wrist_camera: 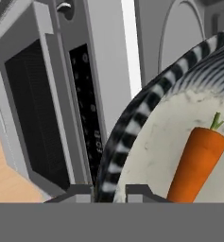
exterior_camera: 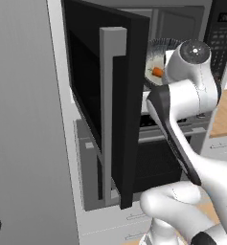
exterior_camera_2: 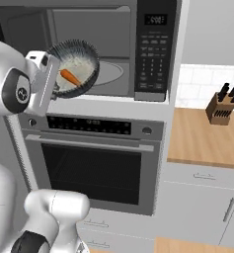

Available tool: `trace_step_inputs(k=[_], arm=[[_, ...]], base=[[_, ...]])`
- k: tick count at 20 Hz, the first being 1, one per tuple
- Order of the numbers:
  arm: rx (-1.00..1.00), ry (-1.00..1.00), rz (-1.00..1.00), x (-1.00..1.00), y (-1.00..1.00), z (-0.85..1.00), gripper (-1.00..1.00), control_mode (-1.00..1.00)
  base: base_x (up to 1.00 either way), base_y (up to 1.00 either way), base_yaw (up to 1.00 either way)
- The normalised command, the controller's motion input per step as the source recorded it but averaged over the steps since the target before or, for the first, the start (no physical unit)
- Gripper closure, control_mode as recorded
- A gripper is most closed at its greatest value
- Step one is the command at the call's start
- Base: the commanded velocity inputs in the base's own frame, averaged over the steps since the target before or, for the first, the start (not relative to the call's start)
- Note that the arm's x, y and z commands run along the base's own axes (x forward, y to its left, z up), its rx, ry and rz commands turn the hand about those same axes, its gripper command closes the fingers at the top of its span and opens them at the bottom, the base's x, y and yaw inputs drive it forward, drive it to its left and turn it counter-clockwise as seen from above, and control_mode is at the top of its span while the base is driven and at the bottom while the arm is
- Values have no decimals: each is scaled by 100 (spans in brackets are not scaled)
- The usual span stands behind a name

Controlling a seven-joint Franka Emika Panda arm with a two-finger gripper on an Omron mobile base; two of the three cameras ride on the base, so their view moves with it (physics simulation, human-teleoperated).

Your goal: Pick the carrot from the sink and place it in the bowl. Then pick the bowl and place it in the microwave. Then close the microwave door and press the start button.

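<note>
You have the bowl (exterior_camera_2: 75, 67) pinched in the pincer (wrist_camera: 108, 191): in the hand view its two dark tips sit on either side of the bowl's striped rim, one outside the wall and one inside. The bowl is off any surface, held in the air at the mouth of the microwave (exterior_camera_2: 108, 49), tipped so that its opening faces outward toward you in the right base view. The carrot (exterior_camera_2: 69, 77) lies inside the bowl against the pale inner wall; in the hand view you see it (wrist_camera: 197, 163) close up, orange with a small green stub at its top end.

The bowl hangs in front of the left part of the microwave's grey cavity, just above the cavity floor and in front of the round glass plate (exterior_camera_2: 111, 73). Whether the bowl touches the plate or the floor you cannot tell from these views.

The microwave door (exterior_camera: 105, 100) stands swung wide open to the left, and its grey upright handle (exterior_camera: 110, 86) faces the left base camera. The keypad strip (exterior_camera_2: 154, 49) is on the right of the cavity. Below the microwave sits the wall oven (exterior_camera_2: 91, 163), its door shut. On the wooden worktop (exterior_camera_2: 202, 138) to the right stands a knife block (exterior_camera_2: 222, 106), well apart from the bowl.
</note>
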Motion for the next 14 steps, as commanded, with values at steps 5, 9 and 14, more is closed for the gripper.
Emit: trace_step_inputs(k=[5,9,14], arm=[[0,8,-2,100,33,4,100,-100],[1,27,-9,100,12,0,100,-100],[3,18,-1,100,-2,-2,100,-100]], base=[[0,0,0],[0,0,0],[0,0,0]])
